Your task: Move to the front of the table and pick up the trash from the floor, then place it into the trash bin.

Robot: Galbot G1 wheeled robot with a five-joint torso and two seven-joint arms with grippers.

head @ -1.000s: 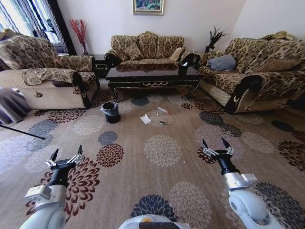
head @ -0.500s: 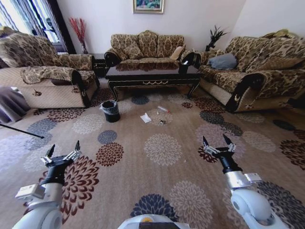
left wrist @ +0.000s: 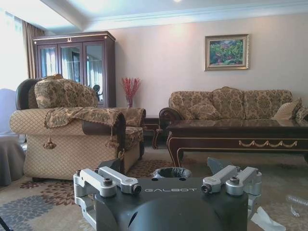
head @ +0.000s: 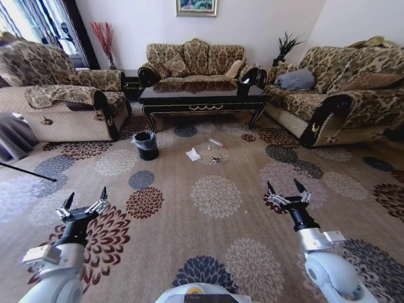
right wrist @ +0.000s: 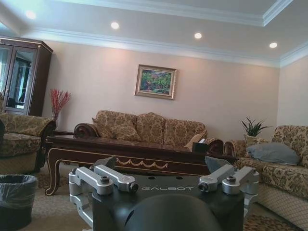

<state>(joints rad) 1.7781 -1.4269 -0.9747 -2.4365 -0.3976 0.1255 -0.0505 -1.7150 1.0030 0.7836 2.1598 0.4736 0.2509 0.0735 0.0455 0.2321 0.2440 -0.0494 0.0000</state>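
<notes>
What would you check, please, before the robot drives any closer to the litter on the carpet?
1. Left end effector open, nothing held: ok.
2. Right end effector open, nothing held: ok.
3. Carpet path to the trash: bare, ok.
4. White paper and bottle lie before the table: ok.
5. Trash bin upright, bag lined: ok.
6. Trash within arm's reach: not ok, too far off.

3 patterned sofas (head: 196,60) ring a floral carpet (head: 214,199); a framed painting (head: 196,7) hangs far, with perhaps dried red stems (head: 104,39) far left.
</notes>
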